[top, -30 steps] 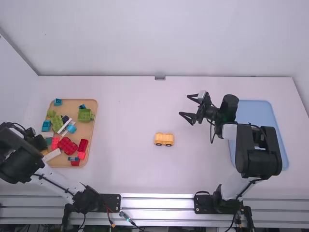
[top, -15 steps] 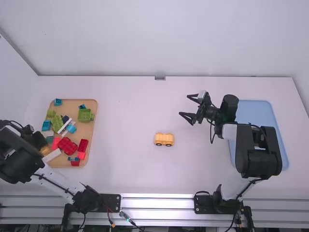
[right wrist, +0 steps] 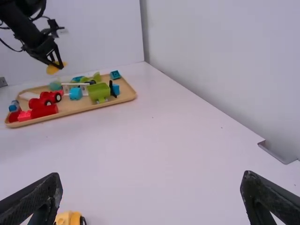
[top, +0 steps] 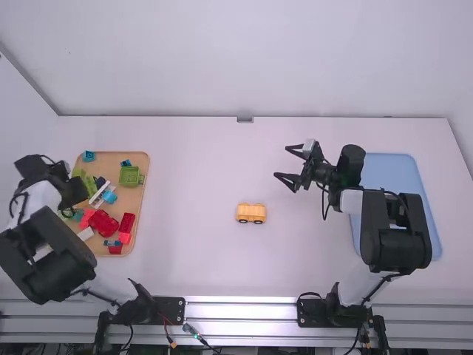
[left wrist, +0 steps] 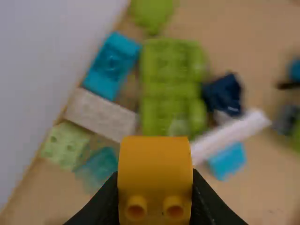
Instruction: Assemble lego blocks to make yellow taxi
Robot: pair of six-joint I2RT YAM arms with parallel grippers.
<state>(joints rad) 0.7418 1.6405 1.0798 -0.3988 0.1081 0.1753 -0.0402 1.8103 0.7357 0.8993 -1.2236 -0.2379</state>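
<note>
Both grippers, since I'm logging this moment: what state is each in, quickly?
Left gripper: closed on a yellow-orange block, above the tan tray.
Right gripper: open, nothing between its fingers.

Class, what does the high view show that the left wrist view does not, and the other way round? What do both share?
High view, not left wrist: yellow wheeled base, blue tray, right gripper.
Left wrist, not high: yellow block in the left gripper, pale green block.
Both: wooden tray, white bar, dark blue piece.
</note>
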